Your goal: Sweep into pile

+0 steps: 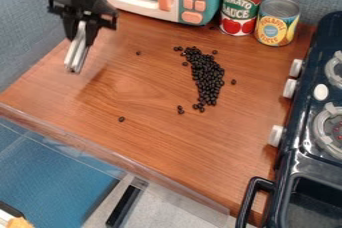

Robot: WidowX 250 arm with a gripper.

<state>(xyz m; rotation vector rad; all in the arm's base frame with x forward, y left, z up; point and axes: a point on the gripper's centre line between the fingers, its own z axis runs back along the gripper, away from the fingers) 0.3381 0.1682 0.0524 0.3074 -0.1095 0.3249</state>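
1. Beans [207, 79] are strewn in front of the microwave [173, 2], their long axis pointed away from it.
2. Gripper [81, 34] is held left of the microwave, silver piece [77, 52] beneath; opening and grip cannot be told.
3. Rightward approach seems needed.

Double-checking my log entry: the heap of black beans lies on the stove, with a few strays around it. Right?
No, the surface is wrong: the camera view shows the heap on the wooden counter, beside the stove. The few strays around it are right.
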